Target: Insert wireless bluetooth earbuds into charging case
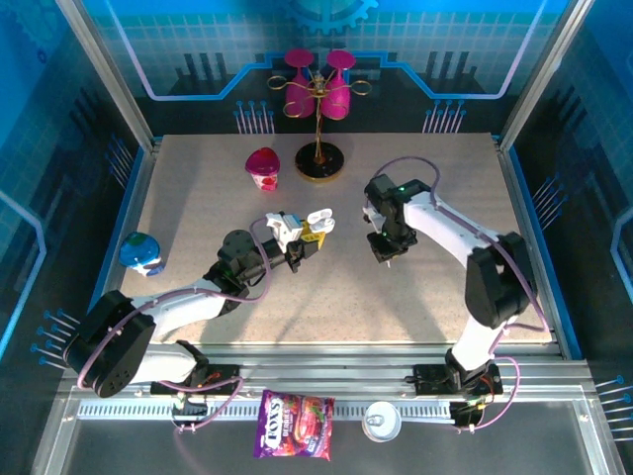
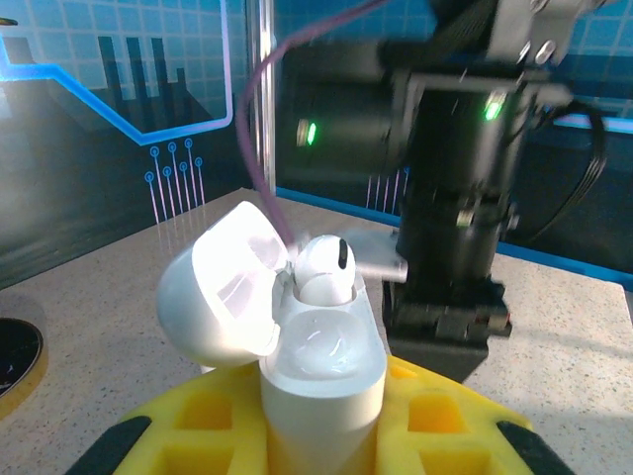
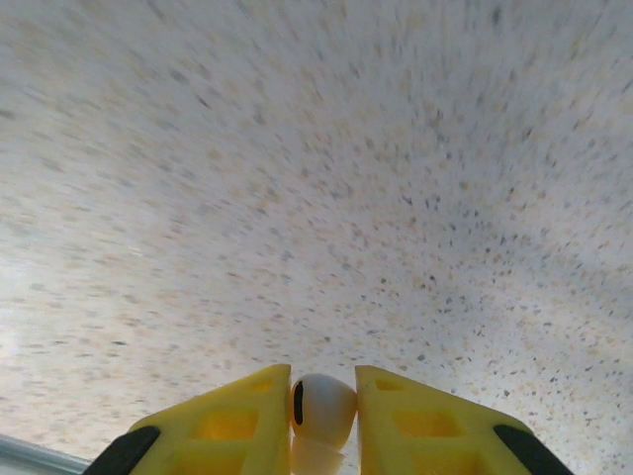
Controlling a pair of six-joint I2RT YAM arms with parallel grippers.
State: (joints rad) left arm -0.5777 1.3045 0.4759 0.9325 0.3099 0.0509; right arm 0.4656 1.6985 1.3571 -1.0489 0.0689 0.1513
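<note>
now the right gripper (image 1: 384,249) pinches one earbud (image 3: 322,408) — the charging case (image 1: 318,220), lid open and clamped in the left gripper (image 1: 305,240), lies just to its left near frame centre; its near socket looks empty, a second earbud (image 2: 324,269) seated behind.

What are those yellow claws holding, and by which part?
The left gripper clamps the open charging case by its lower body. The right gripper pinches an earbud by the sides of its rounded head.
</note>
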